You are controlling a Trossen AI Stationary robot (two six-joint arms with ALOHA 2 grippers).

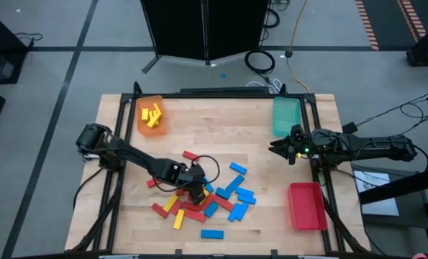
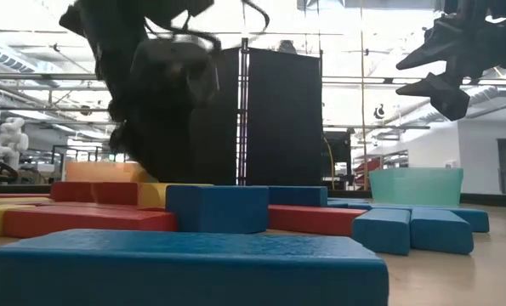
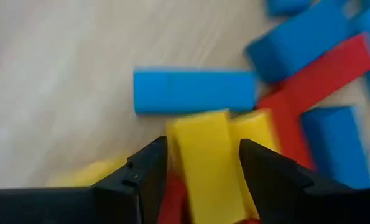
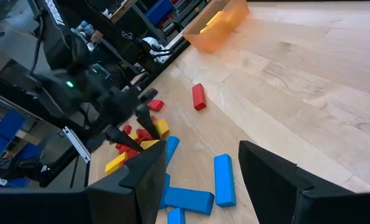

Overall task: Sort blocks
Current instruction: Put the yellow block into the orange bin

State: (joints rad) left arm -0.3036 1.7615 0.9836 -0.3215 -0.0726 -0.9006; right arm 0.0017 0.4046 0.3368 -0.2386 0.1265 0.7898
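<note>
left claw [image 3: 202,163] is down in the heap of blocks [image 1: 206,201] mid-counter, fingers straddling a yellow block [image 3: 206,158] (not visibly clamped yet), so the pick is underway and closing then lifting toward the orange tray [image 1: 150,124] likely follows; right claw [image 1: 284,149] waits open near the teal tray [image 1: 286,115].

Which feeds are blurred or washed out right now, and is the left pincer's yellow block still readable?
Left wrist view: soft motion blur over the pile, but the yellow block between the left pincer fingers reads clearly. Low view: nearest blue block fills the foreground out of focus, with bright ceiling light washing out the background and arms in silhouette. High view: evenly lit, sharp.
</note>
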